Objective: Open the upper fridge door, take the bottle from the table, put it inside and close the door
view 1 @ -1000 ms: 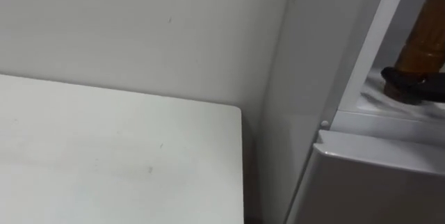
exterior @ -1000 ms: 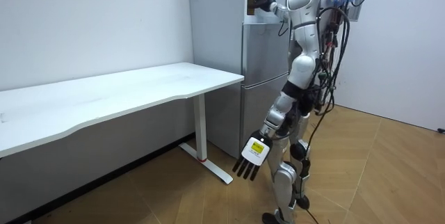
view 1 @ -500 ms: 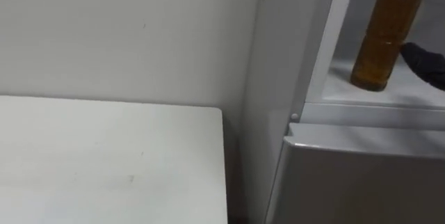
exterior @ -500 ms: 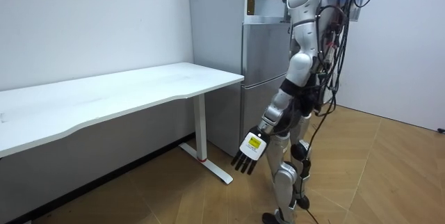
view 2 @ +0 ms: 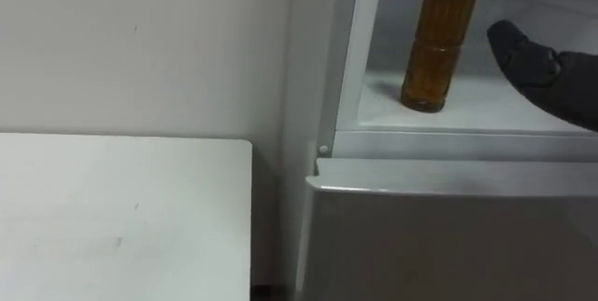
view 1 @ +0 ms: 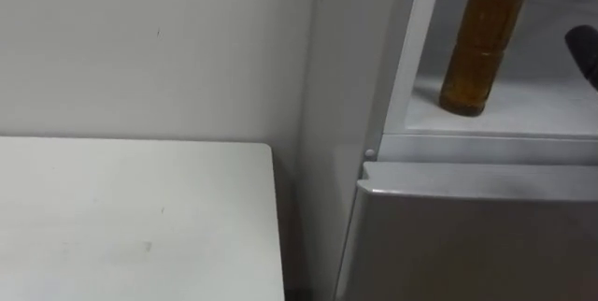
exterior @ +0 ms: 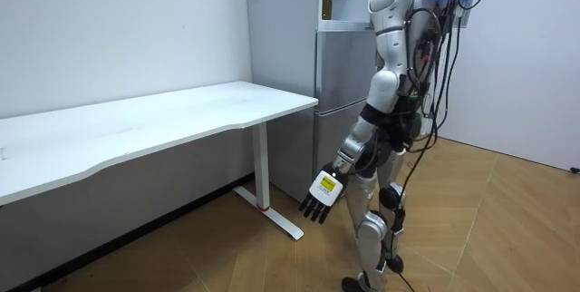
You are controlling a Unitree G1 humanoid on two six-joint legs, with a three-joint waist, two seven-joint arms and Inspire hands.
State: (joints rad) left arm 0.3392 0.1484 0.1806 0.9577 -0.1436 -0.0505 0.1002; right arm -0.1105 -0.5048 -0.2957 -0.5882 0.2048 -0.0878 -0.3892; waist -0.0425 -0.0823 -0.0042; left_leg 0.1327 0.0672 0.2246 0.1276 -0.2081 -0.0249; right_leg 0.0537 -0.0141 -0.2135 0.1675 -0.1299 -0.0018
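One bottle on the upper shelf, right hand clear of it

Bottle (view 2: 441,44): amber liquid, green cap, upright on the upper fridge shelf (view 2: 495,105). It sits at 2 o'clock in the right eye view, close to the shelf's front edge and left wall. Base looks flat on the white shelf, no lean. Judgement: placed near the front because that is as far as the arm reaches in from the side; it looks stable enough there.

Right hand (view 2: 540,75): at 3 o'clock of the bottle, near it but apart, a strip of bare shelf between them. Fingers loosely extended and close together, pointing toward 10 o'clock, holding nothing. Judgement: this is a hand that has let go.

Left hand (exterior: 319,203): hangs by the thigh in the room view, fingers straight and slightly spread, pointing at the floor, idle.

Robot stands upright facing the fridge. Lower door (view 2: 448,236) shut, at 5 o'clock below the shelf. Table (view 2: 112,217) at 8 o'clock, bare, beside the fridge.

Task state, judged: placement appears done; what is left is bringing the arm out without brushing the bottle
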